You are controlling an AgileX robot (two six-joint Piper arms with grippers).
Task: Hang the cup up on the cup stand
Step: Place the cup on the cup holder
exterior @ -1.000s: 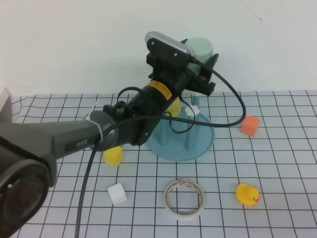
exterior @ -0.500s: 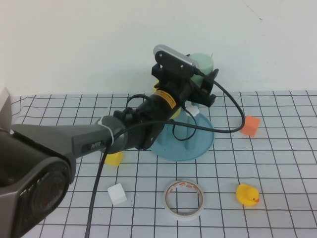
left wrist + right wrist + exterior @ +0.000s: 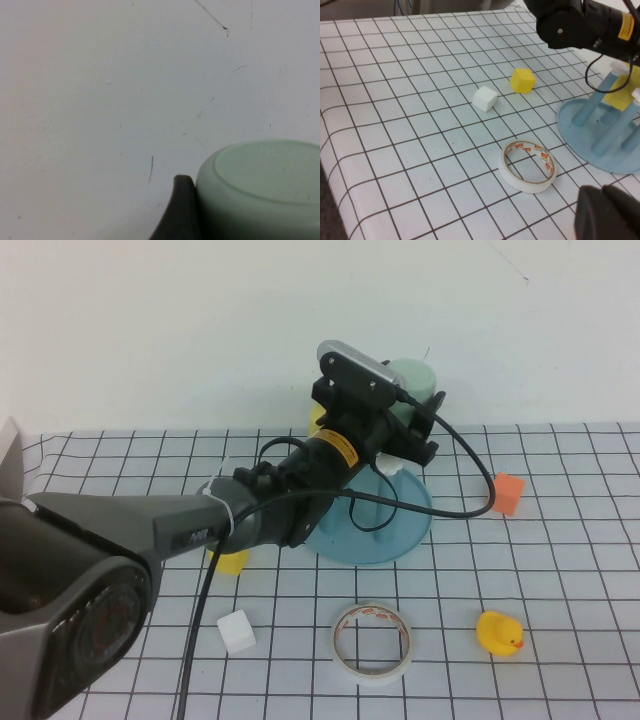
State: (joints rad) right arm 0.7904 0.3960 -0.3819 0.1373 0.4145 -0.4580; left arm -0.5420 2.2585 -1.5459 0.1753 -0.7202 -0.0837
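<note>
**Mint cup held inverted over the blue stand**

The left hand [image 3: 412,418] grips the mint-green cup [image 3: 412,380] by its sides, bottom up, above the far part of the cup stand [image 3: 405,530]. On the gridded surface [image 3: 560,570] lie a tape roll [image 3: 374,641], a white cube [image 3: 237,630], a yellow cube [image 3: 231,561] partly behind the arm, a rubber duck [image 3: 498,632] and an orange cube [image 3: 508,493], all apart from the stand.

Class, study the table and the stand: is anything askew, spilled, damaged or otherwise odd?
Nothing is spilled or broken. The left claw holds the mint cup upside down over the cup stand, as hanging requires. The right claw is shut, parked well above the table.
</note>
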